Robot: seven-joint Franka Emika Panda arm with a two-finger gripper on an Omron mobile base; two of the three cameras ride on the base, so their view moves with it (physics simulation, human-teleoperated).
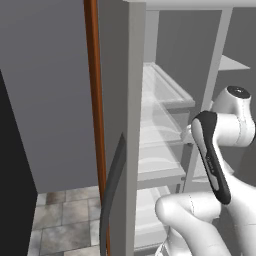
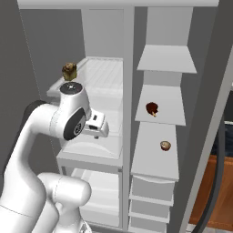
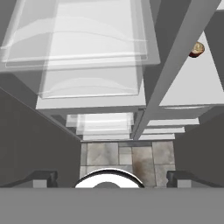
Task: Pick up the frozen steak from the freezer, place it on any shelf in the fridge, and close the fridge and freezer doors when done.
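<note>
Grey fridge and freezer doors (image 1: 120, 125) are being left open; fingers (image 3: 46, 178) are being held spread, nothing pinched, gripper (image 3: 111, 179) being pointed down past glass shelves (image 3: 87, 48).

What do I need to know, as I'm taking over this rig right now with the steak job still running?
Gripper: open, empty, facing the left compartment's glass shelves.
Doors: left door and right door both open.
Food: brown item on an upper left shelf; dark red item and small round item on right shelves. I cannot tell which is the steak, or whether it is already moved.
Left: confirm the steak is on a fridge shelf, close both doors.
</note>
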